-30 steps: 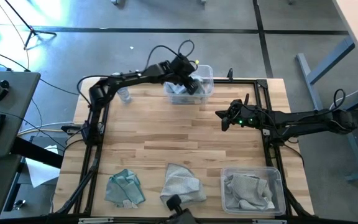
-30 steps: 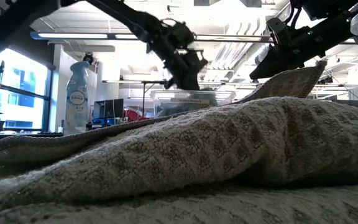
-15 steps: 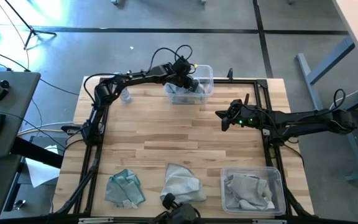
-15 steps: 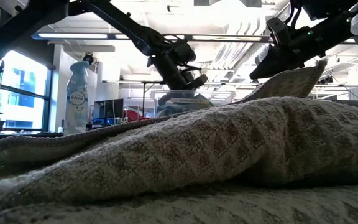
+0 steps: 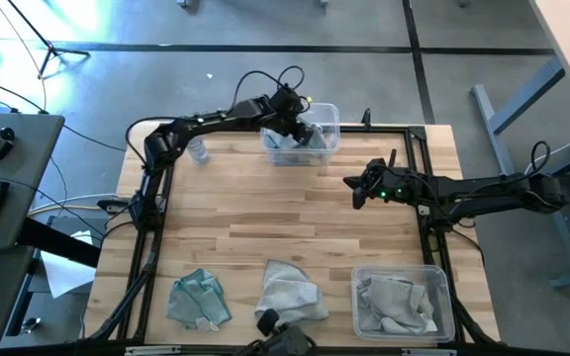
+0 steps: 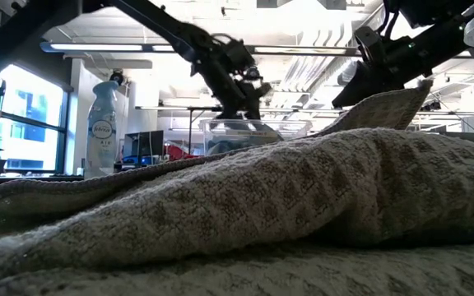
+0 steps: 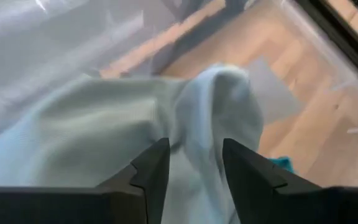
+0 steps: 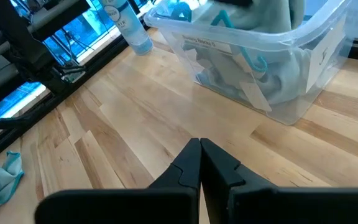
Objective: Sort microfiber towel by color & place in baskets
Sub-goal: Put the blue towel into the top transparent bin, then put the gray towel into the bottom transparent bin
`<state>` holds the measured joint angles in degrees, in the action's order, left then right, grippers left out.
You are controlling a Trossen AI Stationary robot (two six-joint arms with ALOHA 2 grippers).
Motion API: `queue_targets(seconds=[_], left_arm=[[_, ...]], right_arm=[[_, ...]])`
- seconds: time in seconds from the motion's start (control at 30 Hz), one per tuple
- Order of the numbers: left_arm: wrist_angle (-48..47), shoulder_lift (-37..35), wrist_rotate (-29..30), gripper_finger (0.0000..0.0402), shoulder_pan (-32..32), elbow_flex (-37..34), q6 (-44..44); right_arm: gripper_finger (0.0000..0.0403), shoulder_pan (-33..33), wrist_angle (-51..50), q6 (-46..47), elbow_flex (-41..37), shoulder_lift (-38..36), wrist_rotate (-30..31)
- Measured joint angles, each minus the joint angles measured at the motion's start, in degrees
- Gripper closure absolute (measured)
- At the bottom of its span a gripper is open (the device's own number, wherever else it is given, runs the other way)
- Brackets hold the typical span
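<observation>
The far basket holds light blue towels. My left gripper hangs over it, open, and a pale blue towel lies heaped under the fingers. My right gripper is shut and hovers over bare wood to the right of the table's middle. Along the near edge lie a teal towel and a grey towel. The near right basket holds grey towels. My left gripper stands open over the pale blue towel in the far basket, pointing down. A raised fold runs between its two fingers. Whether they touch the cloth I cannot tell.
A bottle stands at the far left edge, left of the far basket. The grey towel fills most of the low view. A black frame lines the table's sides. Bare wood spans the middle.
My left gripper has stayed over the far basket, sinking slightly and turning at the wrist.
</observation>
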<state>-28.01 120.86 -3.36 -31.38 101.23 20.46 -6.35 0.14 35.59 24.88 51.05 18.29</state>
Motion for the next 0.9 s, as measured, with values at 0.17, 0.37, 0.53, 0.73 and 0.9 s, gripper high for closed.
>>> queue_targets(seconds=[0.17,0.37,0.53,0.73,0.9], left_arm=[[-5.2,-4.4,3.6,0.0259,0.0,0.0,0.3],[-12.4,-10.4,6.6,0.0259,0.9,0.0,0.5],[-18.3,-14.6,10.4,0.0261,4.4,0.0,-0.4],[-27.0,-15.4,18.0,0.0296,12.2,-0.7,-1.9],[-26.0,-16.5,18.4,0.0379,18.4,-6.9,1.0]], right_arm=[[0.0403,0.0,-1.8,0.0,0.0,0.0,-0.1],[0.0403,0.0,-2.2,0.0,0.0,0.0,-0.1],[0.0403,0.0,-2.7,0.0,0.0,0.0,-0.1],[0.0403,0.0,-3.0,-0.4,0.0,0.0,0.0],[0.0403,0.0,-3.0,-4.7,0.0,0.0,0.0]])
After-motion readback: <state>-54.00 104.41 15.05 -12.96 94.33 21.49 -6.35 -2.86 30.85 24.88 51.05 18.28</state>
